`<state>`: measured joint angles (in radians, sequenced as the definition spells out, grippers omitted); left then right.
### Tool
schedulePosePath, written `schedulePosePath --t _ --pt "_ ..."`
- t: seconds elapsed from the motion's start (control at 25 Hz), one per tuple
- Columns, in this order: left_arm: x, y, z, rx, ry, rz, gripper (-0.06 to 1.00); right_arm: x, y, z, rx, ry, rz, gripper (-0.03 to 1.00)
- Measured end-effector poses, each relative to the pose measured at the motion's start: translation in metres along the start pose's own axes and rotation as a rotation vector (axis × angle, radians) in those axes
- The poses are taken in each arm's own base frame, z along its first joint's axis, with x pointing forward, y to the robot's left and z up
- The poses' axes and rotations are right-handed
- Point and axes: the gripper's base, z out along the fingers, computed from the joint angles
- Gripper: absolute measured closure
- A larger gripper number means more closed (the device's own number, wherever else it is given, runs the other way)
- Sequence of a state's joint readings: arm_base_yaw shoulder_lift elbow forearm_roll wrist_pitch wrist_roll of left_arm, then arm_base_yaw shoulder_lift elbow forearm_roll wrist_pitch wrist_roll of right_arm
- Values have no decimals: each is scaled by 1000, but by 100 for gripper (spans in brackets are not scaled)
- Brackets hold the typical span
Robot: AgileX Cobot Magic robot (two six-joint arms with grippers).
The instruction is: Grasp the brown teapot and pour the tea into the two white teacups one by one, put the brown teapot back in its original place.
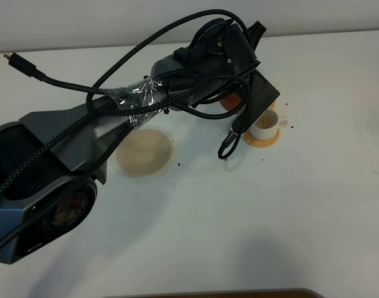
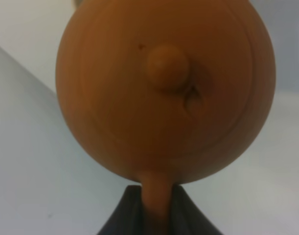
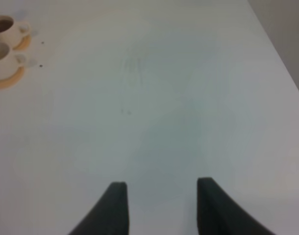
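left wrist view: the squat round reddish-brown clay teapot (image 2: 164, 88) fills the frame just beyond the left gripper (image 2: 156, 198). its two dark fingers (image 2: 122, 218) pinch the pot's thin loop handle, one on each side. the knobbed lid faces the camera.

in the exterior high view only an orange sliver of the pot shows past the wrist of the black left arm (image 1: 177, 87), just beside one small white cup.

the right wrist view shows both small white cylindrical cups, each on a small round orange-tan coaster (image 3: 5, 78). they sit far ahead of the right gripper (image 3: 161, 191) and off to one side. the farther teacup (image 3: 2, 27) holds dark liquid; what is in the nearer teacup (image 3: 1, 58) i cannot tell. the right fingers (image 3: 117, 205) are spread apart over the white table (image 1: 270, 217).

the flat pale beige round disc (image 1: 146, 153) lies well back from the left fingers, partly under the left arm.
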<state>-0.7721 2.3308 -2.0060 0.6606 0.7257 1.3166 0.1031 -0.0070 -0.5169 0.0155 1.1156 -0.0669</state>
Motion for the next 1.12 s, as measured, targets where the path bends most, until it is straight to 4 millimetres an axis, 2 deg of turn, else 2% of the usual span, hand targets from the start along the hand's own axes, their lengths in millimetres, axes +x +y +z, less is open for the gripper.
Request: schedulePosePath --t 0.6,1.12 --pt "1 4 3 -58 40 137 80 0 0 0 0 0 0 60" --pt "-2 8 7 -117 33 182 80 0 0 0 0 0 0 60"
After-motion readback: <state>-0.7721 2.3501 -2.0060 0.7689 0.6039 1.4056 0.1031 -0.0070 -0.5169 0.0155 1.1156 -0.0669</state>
